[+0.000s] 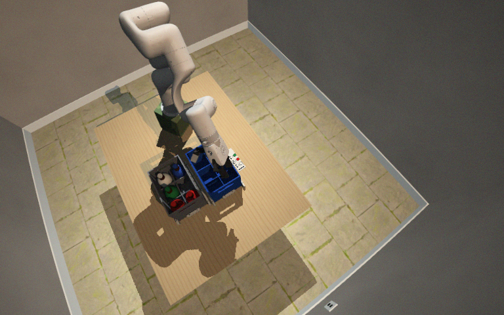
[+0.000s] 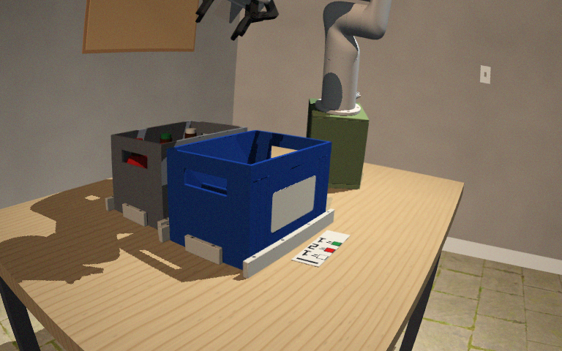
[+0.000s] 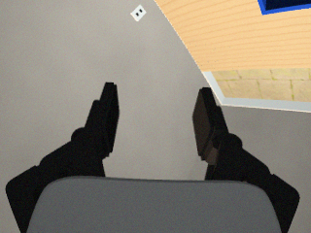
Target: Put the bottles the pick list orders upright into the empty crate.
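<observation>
My gripper (image 1: pixel 220 171) (image 2: pixel 216 29) (image 3: pixel 156 99) is open and empty, high above the blue crate (image 1: pixel 227 192) (image 2: pixel 211 219) (image 3: pixel 287 10). The visible cells of that crate hold no bottles; the arm hides part of it. The grey crate (image 1: pixel 186 212) (image 2: pixel 138 186) beside it holds a white bottle (image 1: pixel 163 178) (image 2: pixel 190 131), a blue bottle (image 1: pixel 177 170), a green bottle (image 1: pixel 171 191) (image 2: pixel 165 136) and two red bottles (image 1: pixel 176 204) (image 1: pixel 189 195). The pick list (image 1: pixel 238 162) (image 2: pixel 322 249), read from its black bar, shows white 1, red 2, green 1.
Pale rails (image 2: pixel 290 242) and low blocks (image 2: pixel 203 248) stand along the crate bases on the wooden table (image 1: pixel 260 186) (image 2: pixel 290 306) (image 3: pixel 219 34). The arm's green pedestal (image 1: pixel 172 124) (image 2: pixel 345 153) stands behind the crates. The crates stand close side by side.
</observation>
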